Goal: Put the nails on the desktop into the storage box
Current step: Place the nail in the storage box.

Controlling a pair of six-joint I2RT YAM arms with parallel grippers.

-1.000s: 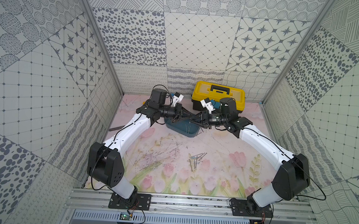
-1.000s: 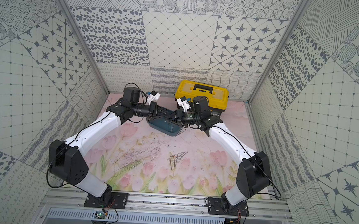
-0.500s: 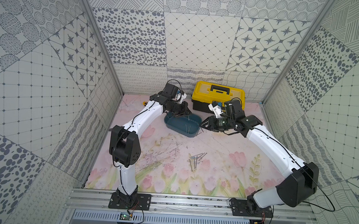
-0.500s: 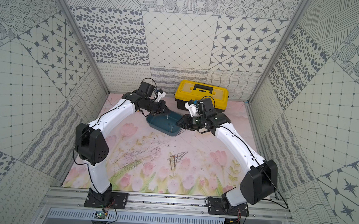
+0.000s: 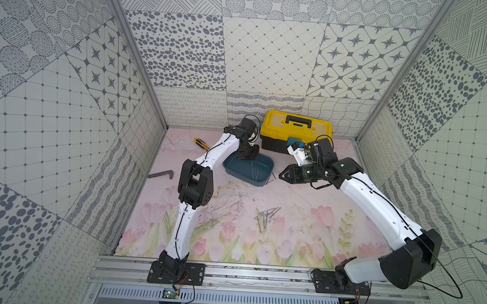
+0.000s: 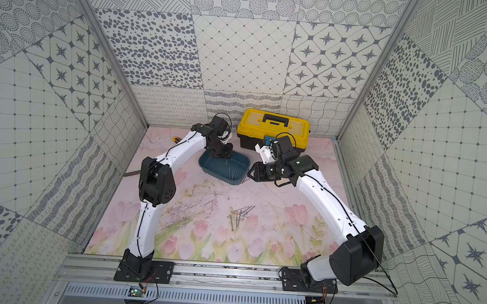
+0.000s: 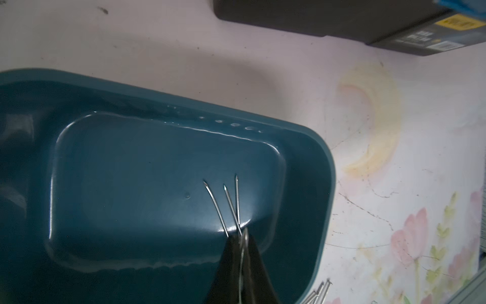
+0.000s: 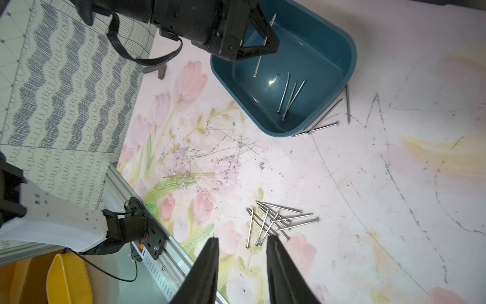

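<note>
— Where are your top views?
— High over my bases, aimed down; in both top views the blue box [image 5: 260,166] [image 6: 237,161] sits just below centre.
— Wrists?
— Close. Left stares into that box; right, farther back, shares it and the nail pile [image 8: 276,221].

Tabletop [image 5: 306,197]: pink tulip print, scuffed.
Storage box [image 5: 242,176]: toward 12 o'clock.
Toolbox [image 5: 296,127]: 1 o'clock, rear edge.
Nails [image 5: 266,216]: heap near centre.
L-bar [image 5: 161,174]: 9 o'clock.
Yellow tool [image 5: 201,144]: 11 o'clock.

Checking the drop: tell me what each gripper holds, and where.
Left gripper pinches one nail mid-shaft over the storage box; right gripper holds nothing.
</note>
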